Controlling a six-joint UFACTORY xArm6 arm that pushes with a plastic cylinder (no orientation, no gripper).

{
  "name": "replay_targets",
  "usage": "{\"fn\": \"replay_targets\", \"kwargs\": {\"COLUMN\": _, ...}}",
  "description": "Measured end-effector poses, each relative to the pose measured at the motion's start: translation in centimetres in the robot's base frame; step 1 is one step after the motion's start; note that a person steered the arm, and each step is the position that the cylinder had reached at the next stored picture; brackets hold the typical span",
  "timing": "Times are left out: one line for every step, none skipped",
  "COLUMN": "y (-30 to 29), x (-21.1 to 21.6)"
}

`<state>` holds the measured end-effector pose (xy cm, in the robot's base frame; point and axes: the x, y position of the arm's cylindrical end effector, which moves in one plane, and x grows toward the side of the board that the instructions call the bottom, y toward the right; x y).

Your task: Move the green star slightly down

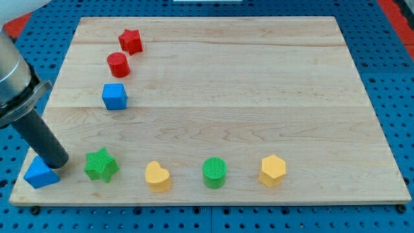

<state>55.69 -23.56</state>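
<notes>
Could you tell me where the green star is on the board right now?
The green star sits near the view's bottom left, between the blue triangle and the yellow heart; my tip is just to its left.

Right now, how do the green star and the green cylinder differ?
The green star has points; the green cylinder is round with a ribbed top. The star sits near the view's left, just right of my tip; the cylinder stands further right, between yellow blocks. Both are green, on the bottom row.

The pale wooden board (259, 97) carries a red star block (130, 41), red cylinder (118, 65) and blue cube (114, 96) upper left, and along the bottom a blue triangular block (40, 173), green star (100, 164), yellow heart (157, 176), green cylinder (215, 172) and yellow hexagon (272, 171).
</notes>
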Motion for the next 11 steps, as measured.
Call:
{"fn": "replay_targets", "kwargs": {"y": 0.8, "x": -0.7}}
{"fn": "replay_targets", "kwargs": {"y": 1.1, "x": -2.2}}
{"fn": "replay_targets", "kwargs": {"y": 3.0, "x": -2.3}}
{"fn": "replay_targets", "kwargs": {"y": 5.0, "x": -2.5}}
{"fn": "replay_targets", "kwargs": {"y": 5.7, "x": -2.6}}
{"fn": "replay_targets", "kwargs": {"y": 6.1, "x": -2.4}}
{"fn": "replay_targets", "kwargs": {"y": 6.3, "x": -2.2}}
{"fn": "replay_targets", "kwargs": {"y": 6.6, "x": -1.7}}
{"fn": "replay_targets", "kwargs": {"y": 6.7, "x": -0.6}}
{"fn": "replay_targets", "kwargs": {"y": 6.7, "x": 0.0}}
{"fn": "replay_targets", "kwargs": {"y": 6.7, "x": -0.4}}
